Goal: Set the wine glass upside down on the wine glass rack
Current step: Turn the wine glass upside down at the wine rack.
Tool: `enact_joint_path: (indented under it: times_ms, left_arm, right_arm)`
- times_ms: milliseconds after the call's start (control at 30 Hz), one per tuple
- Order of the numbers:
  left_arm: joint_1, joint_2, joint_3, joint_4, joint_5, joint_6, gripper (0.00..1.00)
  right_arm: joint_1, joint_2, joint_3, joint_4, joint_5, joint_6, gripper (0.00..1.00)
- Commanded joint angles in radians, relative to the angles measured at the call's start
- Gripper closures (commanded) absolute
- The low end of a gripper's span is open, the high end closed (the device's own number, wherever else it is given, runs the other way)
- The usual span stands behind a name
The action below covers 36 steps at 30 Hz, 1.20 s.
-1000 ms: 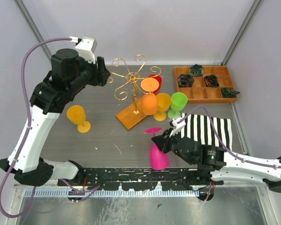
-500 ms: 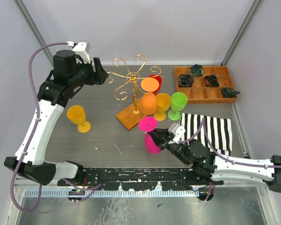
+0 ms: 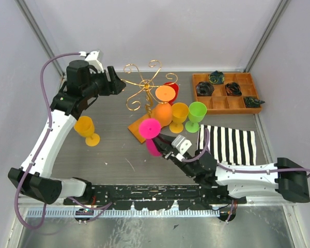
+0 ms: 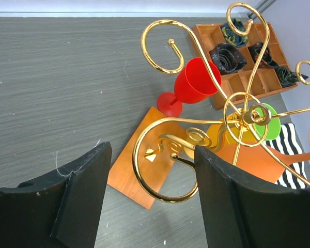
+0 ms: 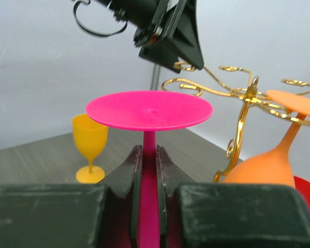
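My right gripper (image 3: 160, 143) is shut on the stem of a pink wine glass (image 3: 150, 129), held upside down with its round foot on top (image 5: 149, 110), just in front of the rack's wooden base. The gold wire wine glass rack (image 3: 142, 82) stands on an orange-brown base (image 3: 140, 129); an orange glass (image 3: 164, 111) hangs upside down from one of its arms. My left gripper (image 3: 118, 82) is open, raised beside the rack's left scroll arm (image 4: 160, 170), which shows between its fingers (image 4: 232, 201).
A yellow-orange glass (image 3: 86, 129) stands at the left. Red (image 3: 171, 89), yellow (image 3: 179, 114) and green (image 3: 196, 113) glasses stand behind and right of the rack. A striped cloth (image 3: 228, 143) lies at the right. A compartmented wooden tray (image 3: 226, 92) sits at the back right.
My right gripper has lifted the pink glass and carried it left and farther back, toward the rack. The left arm has shifted slightly right toward the rack.
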Motion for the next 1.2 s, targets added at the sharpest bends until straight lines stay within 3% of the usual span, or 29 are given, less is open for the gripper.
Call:
enact_joint_path:
  times_ms: [0, 700, 1167]
  left_arm:
    - [0.005, -0.025, -0.024, 0.08, 0.008, -0.011, 0.28]
    - [0.023, -0.032, -0.052, 0.087, 0.048, 0.009, 0.31]
    - [0.024, -0.022, -0.041, 0.073, 0.06, 0.02, 0.35]
  right_arm:
    - [-0.006, 0.073, 0.101, 0.189, 0.093, -0.065, 0.99]
    - [-0.247, 0.329, 0.274, 0.177, -0.033, 0.096, 0.99]
    - [-0.274, 0.439, 0.355, 0.18, -0.096, 0.132, 0.99]
